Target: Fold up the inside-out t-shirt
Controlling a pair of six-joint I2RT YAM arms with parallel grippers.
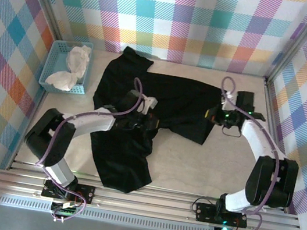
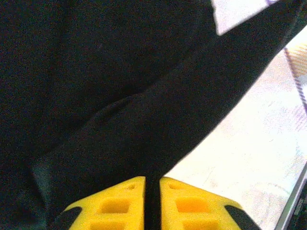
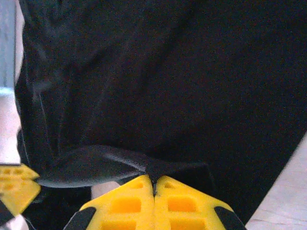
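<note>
The wooden table [image 1: 191, 168] is the biggest thing, with bright checked walls around it. The t-shirt [image 1: 114, 155] lies on the middle of the table. It is all black and crumpled. One part lies at the far left, close to the basket. One part stretches to the right. A long part hangs down toward the near edge, between the two arms.

The left arm [image 1: 58, 140] bends in from the near left and reaches over the shirt's middle. The right arm [image 1: 263, 163] bends in from the near right and reaches to the shirt's right edge.

A light-blue basket [image 1: 48, 68] sits at the far left of the table, just beside the shirt. A white cloth [image 1: 73, 66] is bunched up inside it.

The left gripper [image 2: 152, 181] is low over the black shirt. Its yellow fingers [image 2: 120, 206] are almost together, with a thin dark line between them. I cannot tell if any cloth is caught in that line.

The right gripper [image 3: 154, 179] is at the right edge of the shirt. Its yellow fingers [image 3: 124, 206] are pressed tight together. They pinch a small fold of the black shirt at their tips, and the fold is pulled up into a little ridge.
</note>
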